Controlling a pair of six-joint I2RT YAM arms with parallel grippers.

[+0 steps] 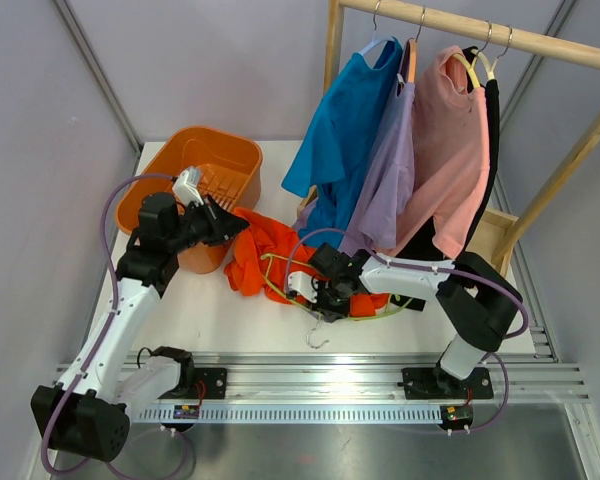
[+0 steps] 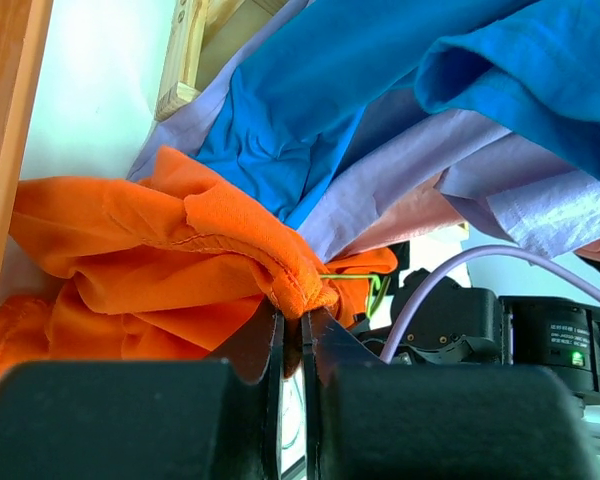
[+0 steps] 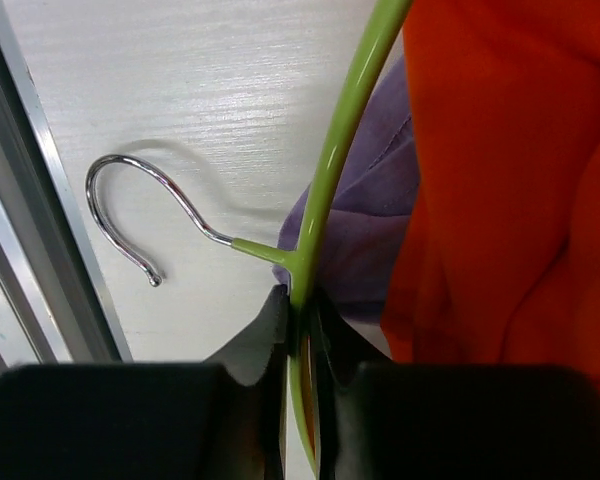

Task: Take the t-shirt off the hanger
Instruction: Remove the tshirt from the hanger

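So the orange t-shirt [image 1: 252,250] is lying crumpled on the white table [image 1: 230,322], in the middle, just right of the orange basket [image 1: 244,178] and near the foot of the wooden clothes rack [image 1: 480,32]. It's not off the green hanger [image 1: 271,277] yet. The wire runs through the cloth and pokes out on the right side too.

The left gripper [image 1: 235,228] has its fingers pinched together on a hemmed edge of the shirt, at the shirt's far-left corner. The left wrist view shows it best: the hem [image 2: 290,285] is bunched right between the black tips.

The right gripper [image 1: 315,290] is squeezed tight on the hanger's green wire [image 3: 345,130], right by where the metal hook [image 3: 130,200] joins it. The hook lies flat on the table, pointing toward the near edge.

Up on the rack a blue shirt [image 1: 340,150], a lavender one [image 1: 385,180], a pink one [image 1: 450,150] and something black [image 1: 491,130] are hanging. The low ends of the blue and lavender ones drape down just behind the orange shirt.
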